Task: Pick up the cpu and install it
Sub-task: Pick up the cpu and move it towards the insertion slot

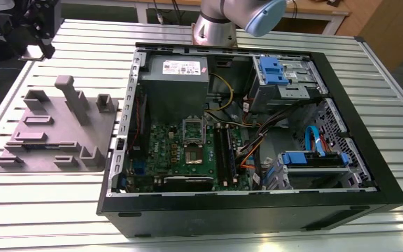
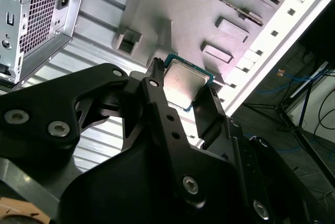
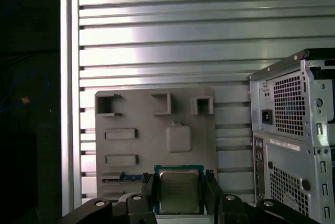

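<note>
Even overhead room light. The slatted metal table (image 3: 157,41) returns bright glare bands in the first wrist view. The computer case (image 1: 257,210) interior lies in soft shadow in the exterior view. The cpu (image 2: 184,84) lid gleams in the second wrist view.

Exterior view: high up, angled down over the whole tabletop (image 1: 40,210), PC case (image 1: 257,215) in the centre, grey fixture plate (image 1: 48,131) at the exterior view's left. First wrist view: well above, looks straight down past the hand (image 3: 179,182). Second wrist view: v. close behind the hand, oblique. All 3 share plate + case.
</note>
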Controlling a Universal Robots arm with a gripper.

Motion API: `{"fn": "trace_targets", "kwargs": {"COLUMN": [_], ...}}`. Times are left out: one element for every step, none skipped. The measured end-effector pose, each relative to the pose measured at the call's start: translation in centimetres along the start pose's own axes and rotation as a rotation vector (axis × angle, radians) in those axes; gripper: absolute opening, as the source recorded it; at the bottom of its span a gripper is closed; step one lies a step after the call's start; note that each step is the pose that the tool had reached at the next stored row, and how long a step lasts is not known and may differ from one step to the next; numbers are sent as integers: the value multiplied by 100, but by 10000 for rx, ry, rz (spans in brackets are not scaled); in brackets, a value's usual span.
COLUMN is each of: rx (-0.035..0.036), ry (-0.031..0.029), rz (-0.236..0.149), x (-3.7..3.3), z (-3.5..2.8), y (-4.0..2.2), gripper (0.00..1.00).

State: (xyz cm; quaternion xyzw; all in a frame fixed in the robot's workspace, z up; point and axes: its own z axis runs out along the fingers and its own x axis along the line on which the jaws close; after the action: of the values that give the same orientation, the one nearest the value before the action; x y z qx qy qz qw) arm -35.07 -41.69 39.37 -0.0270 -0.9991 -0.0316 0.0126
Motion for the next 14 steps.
{"fn": "trace_targets", "kwargs": {"rx": [0, 0, -1, 0, 0, 0, 0, -1, -1, 0, -1, 0, 0, 0], "ry": [0, 0, -1, 0, 0, 0, 0, -1, -1, 0, -1, 0, 0, 0], "rz": [0, 0, -1, -1, -1, 0, 0, 0, 0, 0, 0, -1, 0, -1], "x": [-2, -5, -8, -11, -15, -19, -22, -26, -30, -33, -36, -40, -44, -49], "z": [0, 0, 0, 0, 0, -1, 0, 0, 0, 0, 0, -1, -1, -1], "y": [0, 0, 0, 0, 1, 1, 1, 1, 2, 2, 2, 2, 2, 2], "gripper": [47, 47, 47, 47, 47, 47, 47, 47, 47, 47, 47, 47, 47, 47]}}
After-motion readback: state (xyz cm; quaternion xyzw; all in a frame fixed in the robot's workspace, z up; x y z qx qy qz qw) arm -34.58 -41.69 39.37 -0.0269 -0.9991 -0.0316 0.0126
